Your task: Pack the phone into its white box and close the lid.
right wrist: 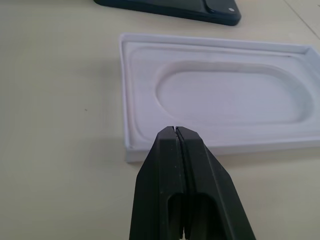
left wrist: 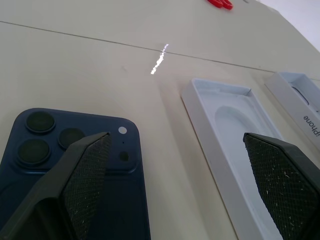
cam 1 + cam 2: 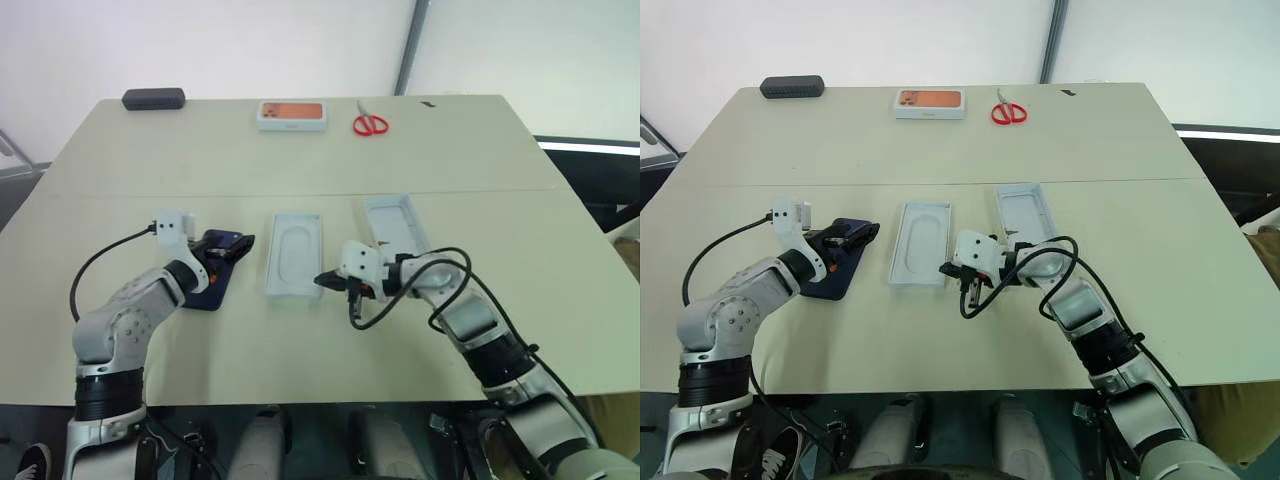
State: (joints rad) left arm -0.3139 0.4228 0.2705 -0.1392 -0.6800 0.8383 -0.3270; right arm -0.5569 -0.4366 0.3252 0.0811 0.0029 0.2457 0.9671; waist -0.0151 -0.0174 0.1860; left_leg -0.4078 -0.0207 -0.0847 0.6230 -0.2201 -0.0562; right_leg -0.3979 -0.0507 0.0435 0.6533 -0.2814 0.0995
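Observation:
The dark blue phone (image 3: 203,293) lies back up on the table, left of centre, its camera lenses (image 2: 37,137) in the left wrist view. My left gripper (image 3: 228,246) stands open just over the phone's far end, one finger (image 2: 85,172) above the phone, the other (image 2: 285,185) towards the white box. The white box (image 3: 295,255) lies open at the centre, holding its oval-recessed insert (image 1: 230,92). The lid (image 3: 396,222) lies inside up to the right of it. My right gripper (image 3: 325,282) is shut on nothing, tips (image 1: 176,132) just short of the box's near right corner.
At the table's far edge lie a white box printed with an orange phone (image 3: 292,114), red-handled scissors (image 3: 370,124) and a black case (image 3: 153,98). A seam (image 3: 480,192) runs across the table behind the work area. Black cables hang from both wrists.

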